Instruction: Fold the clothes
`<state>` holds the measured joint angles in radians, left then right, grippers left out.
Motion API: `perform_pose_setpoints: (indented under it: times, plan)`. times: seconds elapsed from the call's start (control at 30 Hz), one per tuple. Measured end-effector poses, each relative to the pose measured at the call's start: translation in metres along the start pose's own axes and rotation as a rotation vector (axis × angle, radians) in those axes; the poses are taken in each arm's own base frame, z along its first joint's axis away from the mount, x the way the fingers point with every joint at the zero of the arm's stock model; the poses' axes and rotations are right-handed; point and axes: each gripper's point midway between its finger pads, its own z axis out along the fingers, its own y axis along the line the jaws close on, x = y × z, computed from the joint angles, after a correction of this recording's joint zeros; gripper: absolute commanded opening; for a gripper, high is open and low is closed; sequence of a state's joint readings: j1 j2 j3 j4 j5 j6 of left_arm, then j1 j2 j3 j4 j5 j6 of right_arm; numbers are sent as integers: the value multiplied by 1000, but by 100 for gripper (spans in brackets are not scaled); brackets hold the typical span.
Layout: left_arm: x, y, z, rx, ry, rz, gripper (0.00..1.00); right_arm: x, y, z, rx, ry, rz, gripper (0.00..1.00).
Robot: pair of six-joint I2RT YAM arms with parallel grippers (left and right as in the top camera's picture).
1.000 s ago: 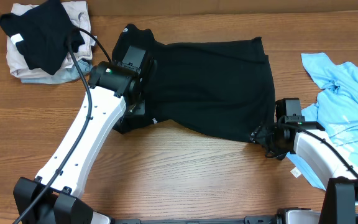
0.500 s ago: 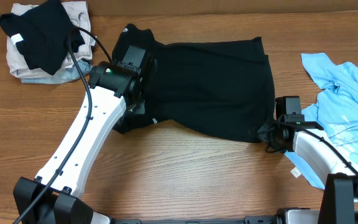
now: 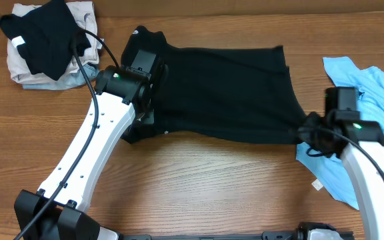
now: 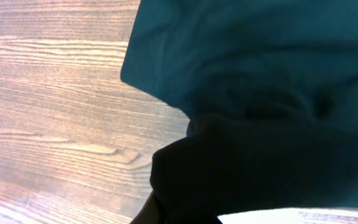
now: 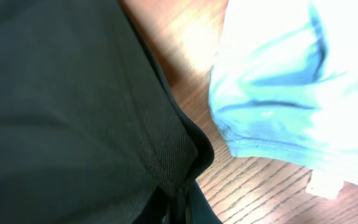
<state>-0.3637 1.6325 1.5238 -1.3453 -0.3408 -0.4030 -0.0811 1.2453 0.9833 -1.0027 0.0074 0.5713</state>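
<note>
Two arms work on one black T-shirt point(image 3: 225, 93), which lies spread across the middle of the wooden table point(image 3: 212, 193). Only the overhead view shows the whole layout: the left gripper point(image 3: 147, 107) is at the shirt's left edge, the right gripper point(image 3: 307, 131) at its lower right corner, a light blue T-shirt point(image 3: 372, 107) lies crumpled at the far right, and a pile of clothes point(image 3: 45, 47) sits at the far left corner. The left wrist view adds what the arm hides from above: dark cloth is gathered up in a fold toward the camera at the closed left fingers, which themselves cannot be made out against the black fabric. The right wrist view shows the shirt's hemmed corner point(image 5: 166, 155) pinched between closed fingers point(image 5: 178, 210), with the light blue T-shirt just beside it and a white tag point(image 5: 325, 183) on the wood. Compared with a second ago, the right gripper has gone from spread to clamped on the corner and has moved right and slightly away from the near edge. It has drawn the lower hem out into a straighter line that now reaches the blue cloth. The left arm has not shifted.
</note>
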Motion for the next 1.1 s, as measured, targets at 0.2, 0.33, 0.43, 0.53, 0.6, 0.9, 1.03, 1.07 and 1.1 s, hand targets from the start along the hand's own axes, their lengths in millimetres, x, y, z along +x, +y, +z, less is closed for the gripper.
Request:
perform_pose_setpoints:
  times: [0.2, 0.33, 0.43, 0.53, 0.6, 0.9, 1.03, 1.07, 1.1]
  plan:
    - [13, 3, 0, -9, 54, 30, 4, 13, -14, -27, 14, -10, -42, 4]
    - [22, 5, 1, -15, 89, 45, 4, 23, -26, -26, 67, 33, -64, 4]
    - [32, 5, 8, -23, 128, 57, 4, 25, -30, -24, 92, 52, -77, 4]
    - [36, 1, 20, -19, 134, 58, 4, 23, -29, -20, 99, 55, -89, 4]
    - [31, -5, 29, -2, 105, 47, 4, 18, -26, -16, 93, 43, -92, 4]
    - [-42, -36, 41, 119, -184, -71, 4, -15, -3, 21, 58, -12, -96, 4]
    - [-59, -44, 54, 126, -218, -89, 4, -27, 6, 38, 45, -30, -95, 4]
    - [-62, -47, 60, 121, -217, -88, 4, -30, 8, 42, 40, -37, -95, 4]
    - [-66, -50, 68, 110, -221, -90, 4, -33, 10, 45, 35, -46, -95, 4]
